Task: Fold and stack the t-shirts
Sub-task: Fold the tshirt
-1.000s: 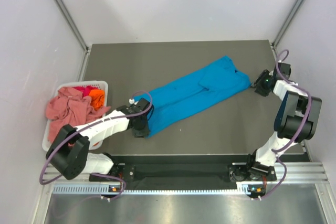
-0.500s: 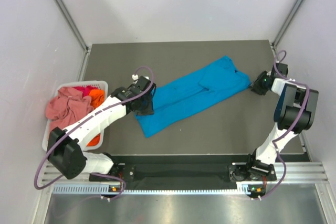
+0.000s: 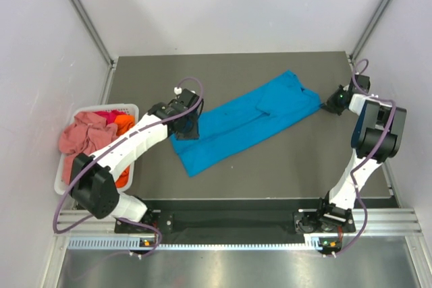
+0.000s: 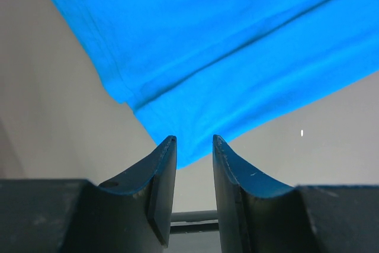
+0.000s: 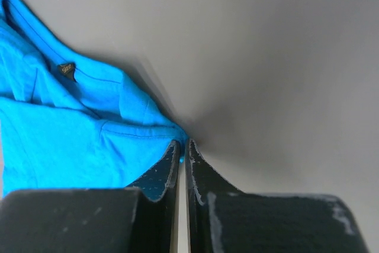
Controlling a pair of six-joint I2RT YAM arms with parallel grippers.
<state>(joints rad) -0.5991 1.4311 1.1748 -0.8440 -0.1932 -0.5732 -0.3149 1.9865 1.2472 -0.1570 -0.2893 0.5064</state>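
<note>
**A:** The turquoise t-shirt (image 3: pixel 250 123) lies in a long strip slanting across the counter (image 3: pixel 283 166), collar end to the right. The rest wait in the white basket (image 3: pixel 128 108), a pink t-shirt (image 3: pixel 84 139) heaped on top.

**B:** The left gripper (image 4: pixel 194 139) hangs over the near end of the strip, at the hem. Its fingers are a narrow gap apart with nothing between them, and the cloth's corner sits just past the tips.

**A:** And the right gripper (image 5: pixel 183 142)?

**B:** It's nearly closed, and it looks pinched on the shirt's corner at the collar end.

**A:** So I'd call this straightening the strip. How do you do it well?

**B:** Drop the left straight onto that corner and catch every layer, not just the top one. Let the right anchor its end. Keep the hem low so the strip doesn't unroll, then square the edges before letting go.
</note>
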